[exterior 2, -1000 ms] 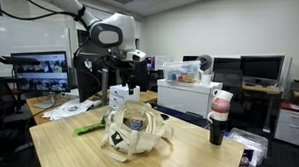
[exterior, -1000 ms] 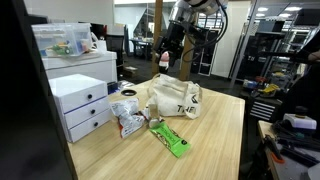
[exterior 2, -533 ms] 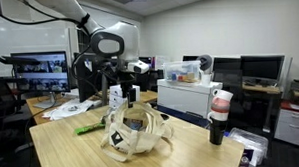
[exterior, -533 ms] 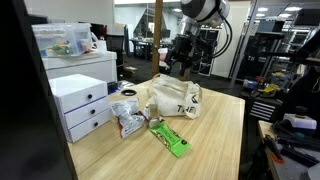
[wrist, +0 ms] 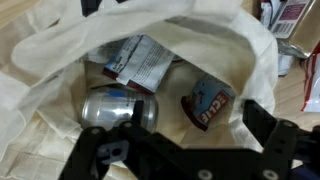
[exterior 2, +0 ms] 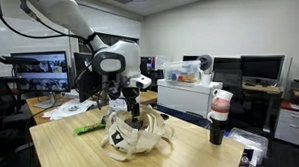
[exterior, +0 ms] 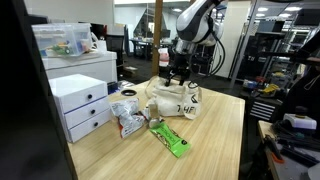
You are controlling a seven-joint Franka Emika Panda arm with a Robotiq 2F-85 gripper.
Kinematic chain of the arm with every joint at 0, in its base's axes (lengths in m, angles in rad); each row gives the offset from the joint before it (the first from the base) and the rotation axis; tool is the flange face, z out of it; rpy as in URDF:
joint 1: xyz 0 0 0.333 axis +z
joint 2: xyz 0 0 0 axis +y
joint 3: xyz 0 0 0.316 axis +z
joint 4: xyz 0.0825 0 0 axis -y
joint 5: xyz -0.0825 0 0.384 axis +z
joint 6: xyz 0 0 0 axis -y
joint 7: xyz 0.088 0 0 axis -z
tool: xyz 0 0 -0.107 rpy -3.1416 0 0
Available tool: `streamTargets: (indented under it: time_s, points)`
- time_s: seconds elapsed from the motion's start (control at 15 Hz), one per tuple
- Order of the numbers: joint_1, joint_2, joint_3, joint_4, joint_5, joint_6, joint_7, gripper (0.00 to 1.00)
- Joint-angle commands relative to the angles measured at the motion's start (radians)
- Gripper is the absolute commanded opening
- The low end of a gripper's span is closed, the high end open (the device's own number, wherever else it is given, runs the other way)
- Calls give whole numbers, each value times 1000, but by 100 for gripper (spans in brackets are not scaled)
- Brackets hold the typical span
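Observation:
A cream tote bag (exterior: 180,98) (exterior 2: 137,135) lies on the wooden table with its mouth open. My gripper (exterior: 176,76) (exterior 2: 133,105) hangs right over that mouth, jaws open and holding nothing. In the wrist view the gripper (wrist: 180,125) looks down into the bag (wrist: 40,110). Inside lie a silver can (wrist: 120,108), a blue snack bar wrapper (wrist: 207,103) between the fingers, and a pale packet (wrist: 140,62) further back. One dark fingertip (wrist: 262,118) stands right of the wrapper. Nothing touches the fingers.
A green packet (exterior: 170,138) (exterior 2: 89,128) and a silver crinkled bag (exterior: 128,121) lie on the table beside the tote. White drawer units (exterior: 82,104) (exterior 2: 190,95) carry a plastic bin (exterior: 62,40). A cup (exterior 2: 221,117) stands near one table corner.
The arm has come down and moved over the tote bag, bringing the open gripper from high above to just at the bag's mouth. The bag and packets have not moved.

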Motion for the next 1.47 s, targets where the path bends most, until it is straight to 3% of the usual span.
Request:
streamTargets:
  time_s: [0.0,0.6,1.4]
  points:
    - [-22,-26,26,-25,24,45,5,100]
    - [-59,-49,-25,-45,-2,40,51,100]
    - [-38,66,37,5,21,101,106,100]
